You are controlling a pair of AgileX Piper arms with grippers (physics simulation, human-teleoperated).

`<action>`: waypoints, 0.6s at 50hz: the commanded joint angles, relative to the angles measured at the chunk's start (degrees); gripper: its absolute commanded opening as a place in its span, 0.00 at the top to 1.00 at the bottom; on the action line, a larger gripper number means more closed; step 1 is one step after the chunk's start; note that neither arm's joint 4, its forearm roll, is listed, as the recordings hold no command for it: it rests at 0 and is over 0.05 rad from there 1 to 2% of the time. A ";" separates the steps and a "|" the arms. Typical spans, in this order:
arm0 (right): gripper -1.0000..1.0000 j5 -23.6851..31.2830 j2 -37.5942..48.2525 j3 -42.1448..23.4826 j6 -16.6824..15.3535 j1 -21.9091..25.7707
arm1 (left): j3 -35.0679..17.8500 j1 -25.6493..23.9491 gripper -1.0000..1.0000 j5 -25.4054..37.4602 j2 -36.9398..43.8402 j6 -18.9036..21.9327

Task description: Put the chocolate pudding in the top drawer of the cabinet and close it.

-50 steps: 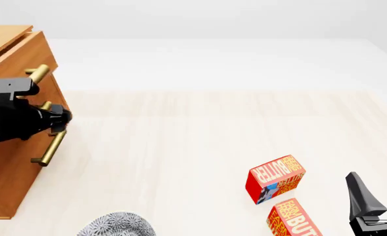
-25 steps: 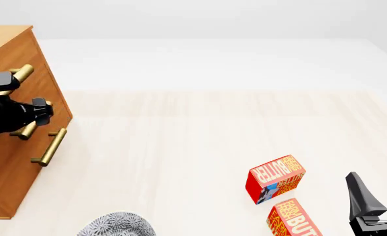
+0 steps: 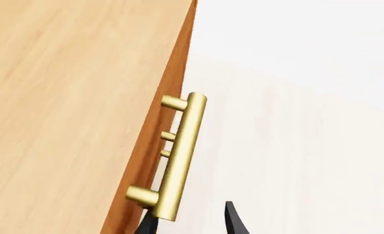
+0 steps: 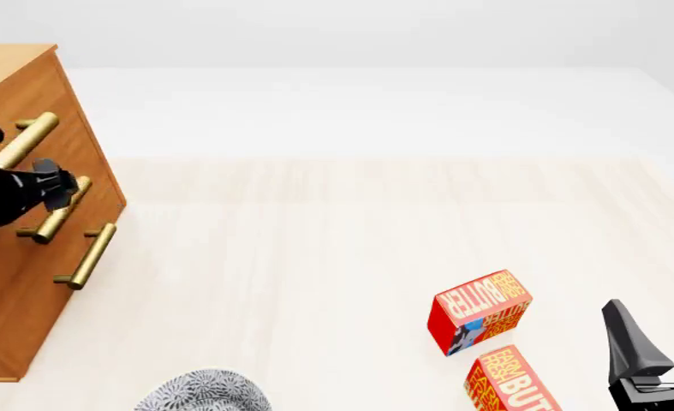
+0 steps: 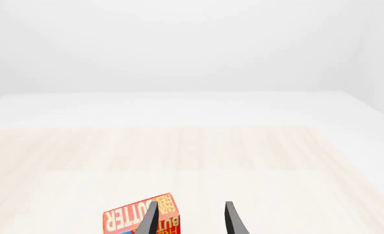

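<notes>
**Left arm at the cabinet front, drawers flush, right arm parked**

I see the cabinet [image 4: 34, 231] at the far left edge of the table [image 4: 348, 223], its three brass handles stacked down the front. The top drawer [image 4: 68, 120] sits flush with the two below it; its handle [image 4: 25, 141] is the uppermost bar. I cannot see the chocolate pudding in any of my views, so I cannot tell where it lies.

My left gripper [image 4: 68, 184] hangs right in front of the cabinet, level with the middle handle [image 4: 62, 210] and overlapping it in the front view. In the left wrist view, the two dark fingertips [image 3: 234, 222] peek in at the frame edge with a moderate gap between them. One tip is partly behind the end of a brass handle [image 3: 177, 156], the other stands over bare table. They close on nothing that I can see, so I read the jaws as parted and empty.

My right gripper [image 4: 657, 330] rests at the near right corner, fingers spread wide and holding nothing. Just left of it lie two red butter boxes: one [image 4: 480, 311] tilted, a little farther out, and a second [image 4: 508, 381] nearer, cut by the frame edge. A grey patterned bowl [image 4: 203, 391] shows at the near edge, left of centre.
</notes>
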 commanded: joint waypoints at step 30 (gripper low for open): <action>0.00 -0.29 -0.34 0.21 -0.23 -0.15 | -23.88 1.81 0.00 24.99 -24.48 1.95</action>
